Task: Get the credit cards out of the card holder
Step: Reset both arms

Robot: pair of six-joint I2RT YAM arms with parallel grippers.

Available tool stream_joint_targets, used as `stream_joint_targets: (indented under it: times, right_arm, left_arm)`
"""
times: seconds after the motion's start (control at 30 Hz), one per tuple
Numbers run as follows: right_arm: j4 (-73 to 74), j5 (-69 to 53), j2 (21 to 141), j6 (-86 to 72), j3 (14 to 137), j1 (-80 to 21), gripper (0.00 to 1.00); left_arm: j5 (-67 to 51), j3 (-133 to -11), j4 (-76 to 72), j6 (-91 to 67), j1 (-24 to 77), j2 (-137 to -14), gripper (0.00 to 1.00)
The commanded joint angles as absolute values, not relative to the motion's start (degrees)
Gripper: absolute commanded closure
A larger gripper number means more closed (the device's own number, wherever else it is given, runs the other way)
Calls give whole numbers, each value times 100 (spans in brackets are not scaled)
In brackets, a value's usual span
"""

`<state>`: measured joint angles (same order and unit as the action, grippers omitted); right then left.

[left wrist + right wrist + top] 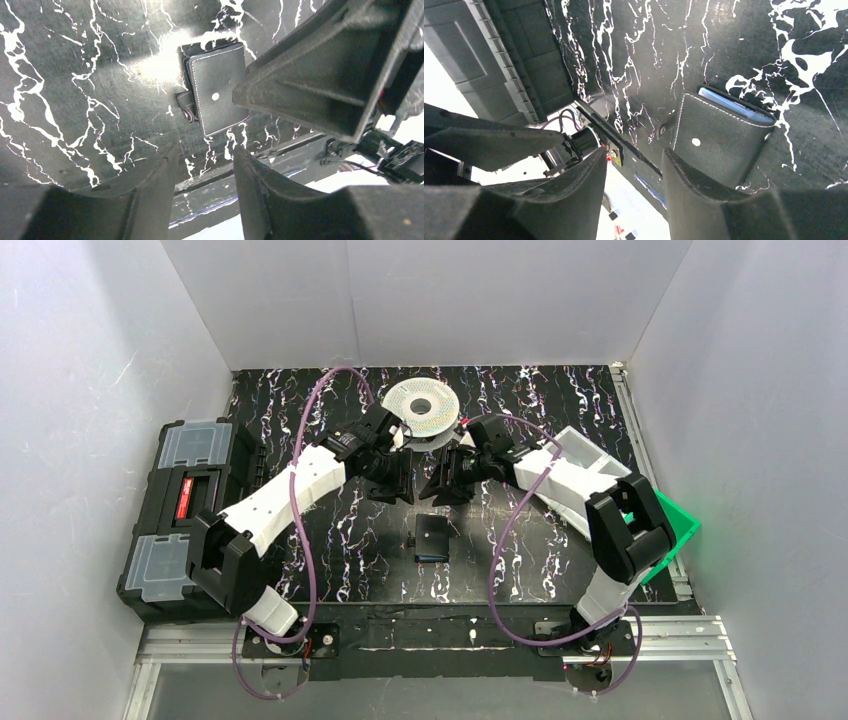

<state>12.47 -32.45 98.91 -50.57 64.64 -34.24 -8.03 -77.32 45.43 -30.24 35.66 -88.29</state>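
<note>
The card holder point(433, 538) is a small black folding case lying shut on the marbled mat, near the middle. It also shows in the left wrist view point(217, 95), side tab point(186, 106) to its left, and in the right wrist view point(719, 140), where a bluish-grey edge point(734, 106) peeks out at its top. Only that edge of a credit card is in view. My left gripper point(393, 485) point(205, 160) and right gripper point(447, 485) point(634, 160) hover side by side above the mat, just beyond the holder. Both are open and empty, and neither touches the holder.
A big black toolbox point(185, 510) stands at the mat's left edge. A pale filament spool point(421, 406) lies at the back centre. A white bin point(590, 455) and a green tray point(678, 530) sit at the right.
</note>
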Motion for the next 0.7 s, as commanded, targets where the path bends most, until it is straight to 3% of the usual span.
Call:
stream_joint_targets:
  times: [0.0,0.1,0.23,0.3,0.67]
  right_arm:
    - [1838,-2900,9387,-4766,6819,-3348,44]
    - [2049,-2650,8985,-4664,6875,-3282,27]
    - [2466,-2082,8416,-4380,6999,-3216,8]
    - [2595,-1816,8128,-4286,7013,-3156,2]
    - [2959,-1040,6968,-3940,7058,-2889,1]
  left_arm:
    - [-923,-8100,4589,-2896,3461,-8522,51]
    - [-968,-8287,4565,-2873,3418,-8475,36]
    - [-916,-8516,4557,-2903,3327,-8326,3]
    - [-805,-8691,4629,-2955,3274,-8261,2]
    - [306,-8943,4970,-2908,3192,-7910,2]
